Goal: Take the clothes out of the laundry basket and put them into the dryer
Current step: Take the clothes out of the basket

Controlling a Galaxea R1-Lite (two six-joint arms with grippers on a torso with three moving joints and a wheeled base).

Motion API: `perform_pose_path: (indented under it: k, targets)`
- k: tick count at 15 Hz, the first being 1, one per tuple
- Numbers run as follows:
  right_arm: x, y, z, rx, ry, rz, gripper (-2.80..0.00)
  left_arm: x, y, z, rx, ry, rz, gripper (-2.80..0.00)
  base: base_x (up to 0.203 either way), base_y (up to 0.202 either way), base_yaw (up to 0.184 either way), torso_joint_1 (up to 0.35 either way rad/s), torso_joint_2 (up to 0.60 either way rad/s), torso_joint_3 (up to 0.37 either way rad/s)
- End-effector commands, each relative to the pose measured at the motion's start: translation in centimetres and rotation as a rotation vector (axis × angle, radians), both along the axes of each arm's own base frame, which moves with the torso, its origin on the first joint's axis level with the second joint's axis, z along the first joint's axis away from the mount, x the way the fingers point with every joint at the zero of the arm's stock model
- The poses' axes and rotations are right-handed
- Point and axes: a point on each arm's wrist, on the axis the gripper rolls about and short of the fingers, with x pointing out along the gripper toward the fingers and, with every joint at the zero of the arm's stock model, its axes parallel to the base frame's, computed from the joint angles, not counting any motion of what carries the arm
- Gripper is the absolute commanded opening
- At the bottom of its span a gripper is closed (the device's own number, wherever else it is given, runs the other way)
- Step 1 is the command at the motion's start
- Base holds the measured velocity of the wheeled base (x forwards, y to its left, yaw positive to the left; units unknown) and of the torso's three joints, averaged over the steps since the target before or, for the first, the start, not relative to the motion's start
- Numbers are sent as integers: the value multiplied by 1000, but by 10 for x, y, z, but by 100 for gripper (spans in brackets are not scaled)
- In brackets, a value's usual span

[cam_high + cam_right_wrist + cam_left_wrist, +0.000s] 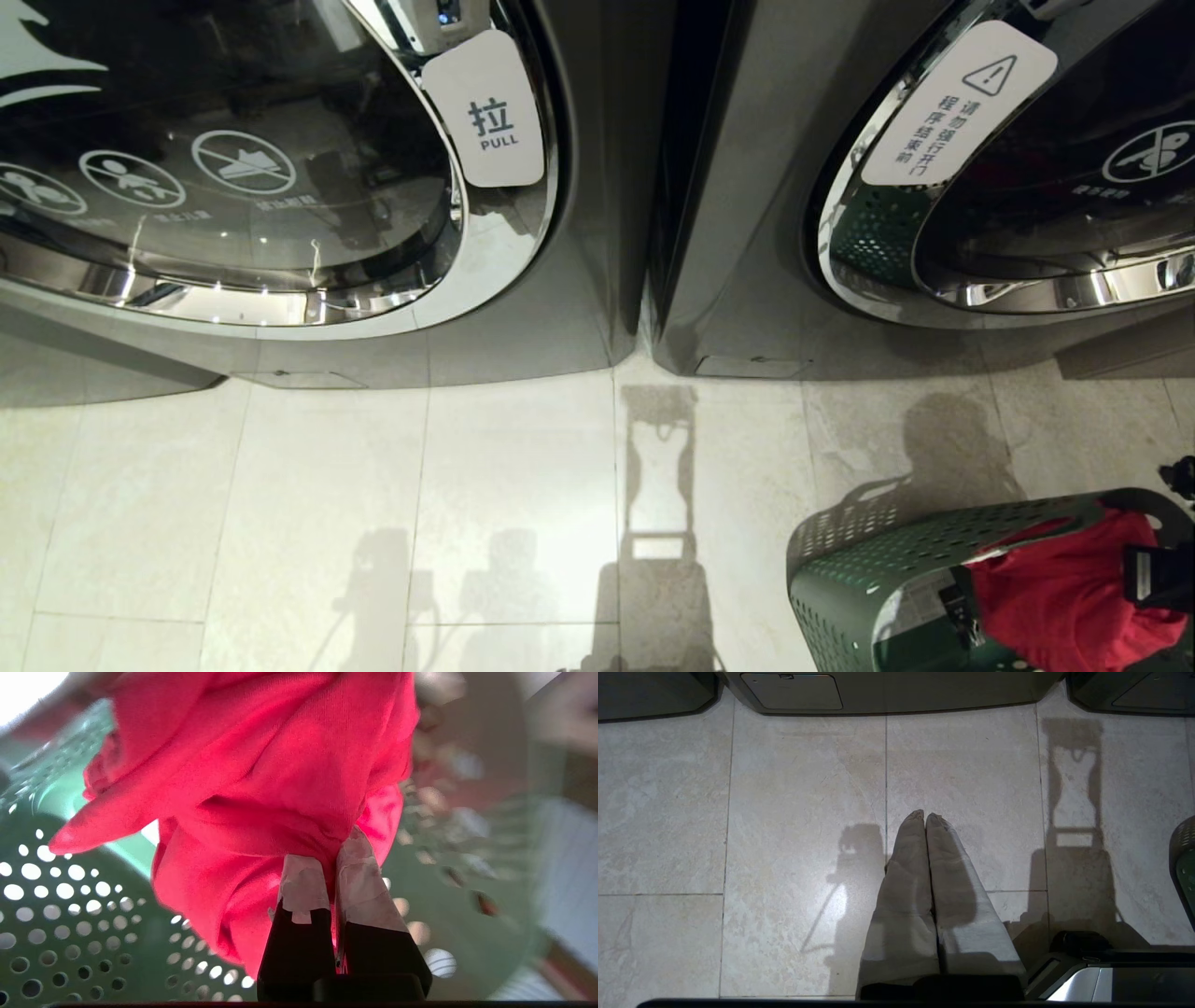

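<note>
The dark green laundry basket (934,546) stands on the floor at the lower right, in front of the right machine. The red clothes (1064,597) bulge up out of it. My right gripper (329,848) is shut on a fold of the red clothes (261,774), and the bundle hangs from its taped fingers (303,884) over the holed basket wall (70,914). In the head view only the right arm's dark end (1156,574) shows beside the cloth. My left gripper (926,815) is shut and empty above bare floor tiles. I cannot tell which of the two machines is the dryer.
Two front-loading machines stand side by side, both round doors shut: the left door (233,168) bears a PULL tag (490,112), the right door (1055,187) a warning tag (952,103). Pale floor tiles (420,504) stretch before them. The basket's edge (1185,868) shows in the left wrist view.
</note>
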Motion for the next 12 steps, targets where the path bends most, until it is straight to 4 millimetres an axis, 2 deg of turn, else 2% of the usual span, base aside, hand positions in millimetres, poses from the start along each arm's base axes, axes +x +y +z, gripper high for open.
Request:
perform_pose_path:
  k: [1, 5, 7, 12]
  targets:
    - [-12, 7, 27, -70, -94, 1, -280, 0, 0, 0, -1, -1, 1, -280, 0, 0, 0, 0, 0, 0]
    - [-41, 26, 70, -197, -262, 2, -280, 0, 0, 0, -1, 0, 1, -280, 0, 0, 0, 0, 0, 0]
    - [-58, 37, 86, -267, -332, 14, -280, 0, 0, 0, 0, -2, 0, -280, 0, 0, 0, 0, 0, 0]
    - [-108, 70, 108, -417, -442, 46, -280, 0, 0, 0, 0, 0, 0, -280, 0, 0, 0, 0, 0, 0]
